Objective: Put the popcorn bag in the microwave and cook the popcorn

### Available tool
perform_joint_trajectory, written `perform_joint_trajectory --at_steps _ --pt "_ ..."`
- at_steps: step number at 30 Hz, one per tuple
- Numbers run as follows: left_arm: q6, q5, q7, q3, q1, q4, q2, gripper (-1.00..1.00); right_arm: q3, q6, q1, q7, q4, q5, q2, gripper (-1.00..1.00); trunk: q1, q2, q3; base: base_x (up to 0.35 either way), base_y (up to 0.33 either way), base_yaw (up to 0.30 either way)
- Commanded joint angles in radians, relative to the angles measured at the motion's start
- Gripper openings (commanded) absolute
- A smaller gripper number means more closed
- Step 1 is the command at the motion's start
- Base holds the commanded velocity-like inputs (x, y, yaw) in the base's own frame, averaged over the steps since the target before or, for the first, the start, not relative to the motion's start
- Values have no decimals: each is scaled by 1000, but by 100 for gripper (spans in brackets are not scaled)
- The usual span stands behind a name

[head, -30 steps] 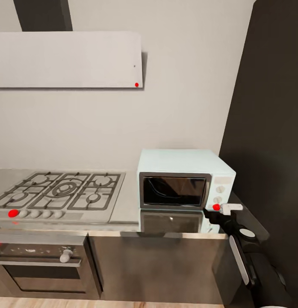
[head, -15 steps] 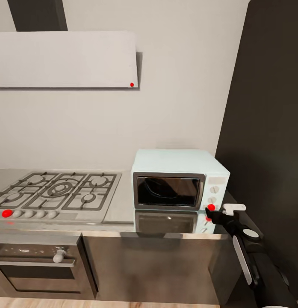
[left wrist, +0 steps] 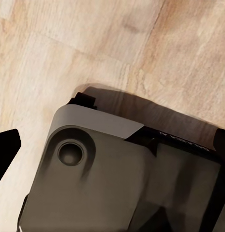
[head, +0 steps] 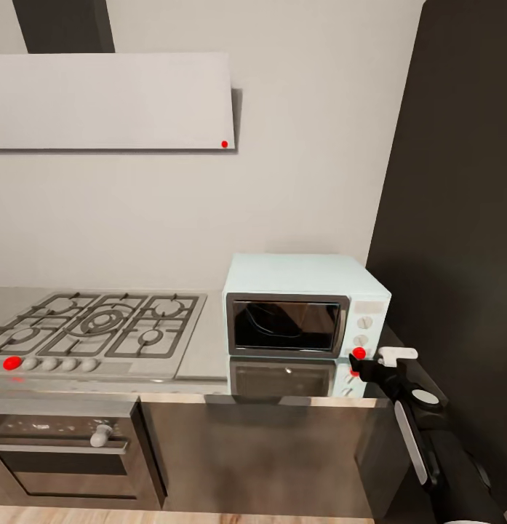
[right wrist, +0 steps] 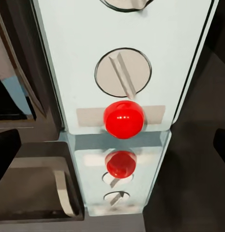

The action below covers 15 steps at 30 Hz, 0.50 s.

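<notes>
The pale mint microwave (head: 305, 304) stands on the grey countertop (head: 208, 353) against the wall, its dark glass door shut. My right gripper (head: 381, 362) hovers just in front of the microwave's right-hand panel, level with the red indicator light (head: 358, 353). In the right wrist view that red light (right wrist: 123, 119) sits below a round knob (right wrist: 123, 72), and the right gripper (right wrist: 114, 145) is open, its dark fingers (right wrist: 6, 151) far apart with nothing between them. The left gripper (left wrist: 114, 145) hangs open over the wood floor. The popcorn bag is out of view.
A steel gas hob (head: 100, 327) with a red knob lies left of the microwave, above a built-in oven (head: 64, 451). A white hood (head: 111, 102) hangs above. A tall dark cabinet (head: 457, 218) stands close on the right. The robot's base (left wrist: 117, 183) is over the floor.
Since a second ago the whole head view has shifted slightly, so the camera moved. Over the last half second nothing has visibly moved.
</notes>
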Motion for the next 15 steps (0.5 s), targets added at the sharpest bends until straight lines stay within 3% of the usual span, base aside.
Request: perform_joint_trajectory --at_steps 1,3,4,15 --pt "-2 8 4 -9 -1 0 0 100 -2 7 -1 6 -1 4 0 100 0 -1 -1 0 0 0" --pt "-2 8 4 -9 -1 0 0 100 -2 10 -1 5 -1 6 -2 100 0 -1 -1 0 0 0" --pt "-2 8 4 -9 0 0 0 100 -2 9 -1 5 3 5 -3 -100 0 -1 -1 0 0 0" --pt "-2 8 4 -9 -1 0 0 100 -3 11 -1 9 25 8 -8 -100 0 -1 -1 0 0 0"
